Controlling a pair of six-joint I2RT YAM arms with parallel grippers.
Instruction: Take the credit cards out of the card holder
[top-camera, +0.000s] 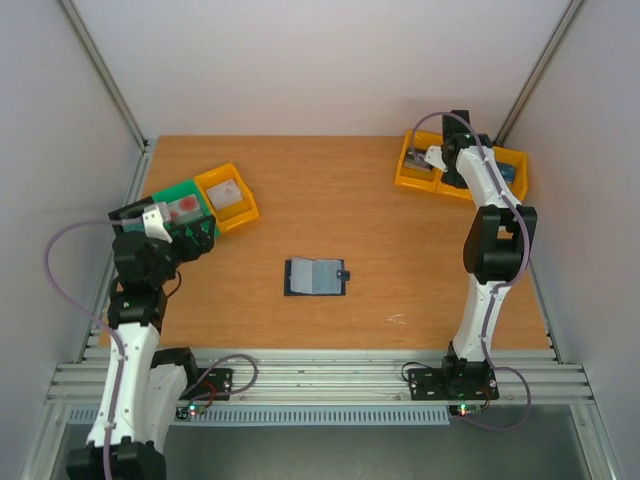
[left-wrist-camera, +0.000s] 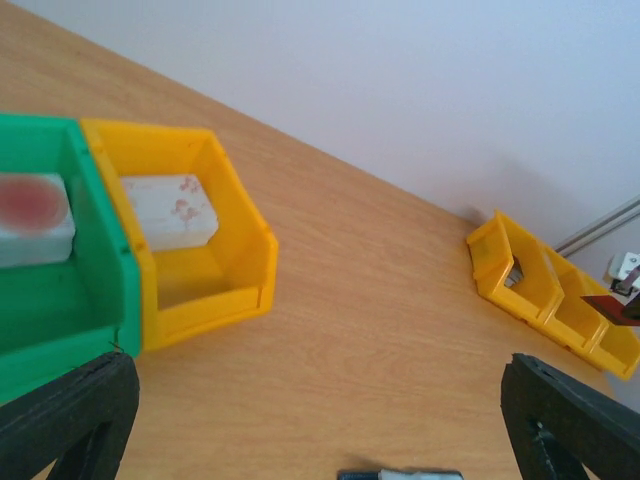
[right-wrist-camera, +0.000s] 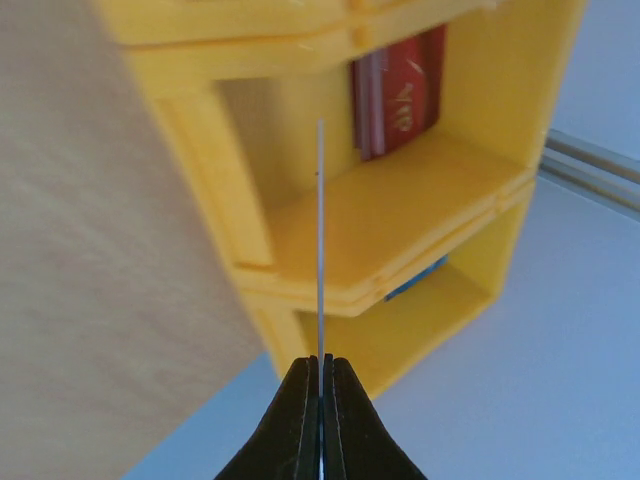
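Note:
The navy card holder (top-camera: 316, 277) lies open on the table's middle, pale lining up; its edge shows at the bottom of the left wrist view (left-wrist-camera: 400, 474). My right gripper (right-wrist-camera: 320, 375) is shut on a thin pale card (right-wrist-camera: 320, 240), seen edge-on, held over the yellow bins (top-camera: 420, 172) at the back right. A red card (right-wrist-camera: 400, 95) stands in one bin compartment. In the left wrist view a dark red card (left-wrist-camera: 612, 306) shows by those bins. My left gripper (left-wrist-camera: 320, 420) is open and empty, its fingers (left-wrist-camera: 70, 410) wide apart, near the green bin (top-camera: 180, 200) at the left.
A yellow bin (top-camera: 228, 195) holding a white flowered block (left-wrist-camera: 170, 210) sits beside the green bin (left-wrist-camera: 50, 300), which holds a white block with a red spot (left-wrist-camera: 35, 210). A blue item (right-wrist-camera: 415, 285) lies in a lower yellow compartment. Walls close in both sides.

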